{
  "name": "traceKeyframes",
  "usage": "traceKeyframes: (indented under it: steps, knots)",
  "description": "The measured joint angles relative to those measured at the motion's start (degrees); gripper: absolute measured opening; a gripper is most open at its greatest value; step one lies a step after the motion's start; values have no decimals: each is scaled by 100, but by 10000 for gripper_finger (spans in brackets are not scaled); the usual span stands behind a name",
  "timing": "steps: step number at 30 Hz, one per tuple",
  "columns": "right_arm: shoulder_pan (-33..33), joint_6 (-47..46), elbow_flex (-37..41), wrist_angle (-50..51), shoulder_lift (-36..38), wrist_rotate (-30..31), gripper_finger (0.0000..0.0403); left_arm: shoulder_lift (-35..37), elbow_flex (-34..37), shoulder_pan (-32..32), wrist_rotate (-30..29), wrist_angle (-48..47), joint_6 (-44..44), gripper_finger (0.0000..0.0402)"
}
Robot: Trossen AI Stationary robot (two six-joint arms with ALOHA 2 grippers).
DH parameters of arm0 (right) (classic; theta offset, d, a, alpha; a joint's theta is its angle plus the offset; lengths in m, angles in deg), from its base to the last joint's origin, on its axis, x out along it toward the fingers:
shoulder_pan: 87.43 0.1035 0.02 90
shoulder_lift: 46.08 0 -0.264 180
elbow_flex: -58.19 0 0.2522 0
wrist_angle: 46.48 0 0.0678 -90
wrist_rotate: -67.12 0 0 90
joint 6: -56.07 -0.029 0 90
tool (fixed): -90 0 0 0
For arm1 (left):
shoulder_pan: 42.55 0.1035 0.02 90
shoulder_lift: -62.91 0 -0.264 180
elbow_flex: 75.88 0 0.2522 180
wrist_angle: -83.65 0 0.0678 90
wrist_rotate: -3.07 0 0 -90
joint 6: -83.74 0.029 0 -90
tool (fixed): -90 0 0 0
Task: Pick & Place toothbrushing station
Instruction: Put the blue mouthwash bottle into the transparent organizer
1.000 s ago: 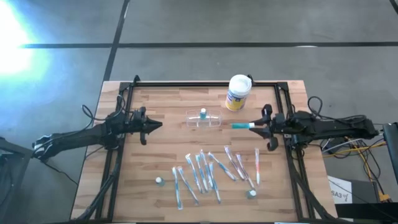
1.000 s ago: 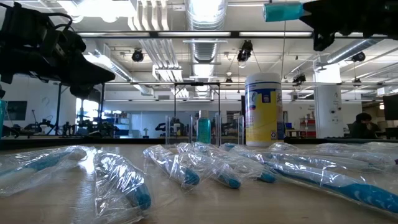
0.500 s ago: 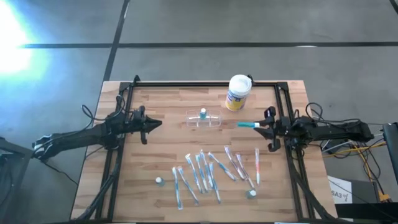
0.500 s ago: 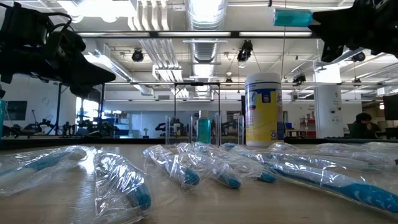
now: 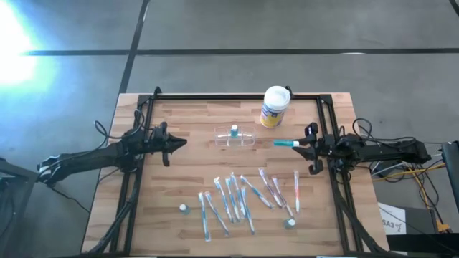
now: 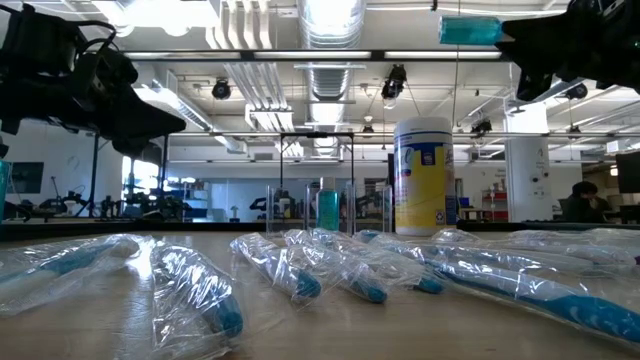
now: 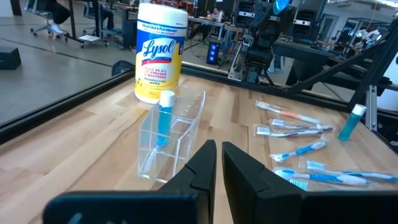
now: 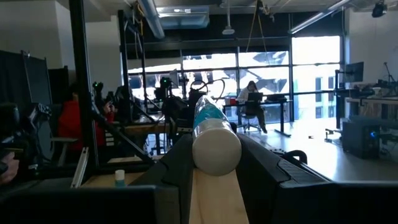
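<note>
Right gripper [image 5: 298,145], clamped on a teal tube [image 5: 285,144] near the table's [image 5: 193,179] right edge, looks mid-carry toward the toothbrushing station [image 5: 235,137] at centre-back, needing alignment above it, while the left gripper [image 5: 174,144] waits shut by the left edge.

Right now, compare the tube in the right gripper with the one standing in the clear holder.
The tube in the right gripper lies level in the air, clamped by the right gripper; the tube in the clear holder stands upright, white cap on top, inside the clear holder on the table, untouched. Both are teal with a white cap.
</note>
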Motion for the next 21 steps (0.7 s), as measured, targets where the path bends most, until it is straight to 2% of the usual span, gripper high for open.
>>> traceKeyframes:
  steps: [17,21]
  knots:
    - [0,125,0,2,-320,2,89,0,6,1,7,-1,-6,30]
    - [0,61,0,-1,-424,168,89,0,8,0,7,-1,9,30]
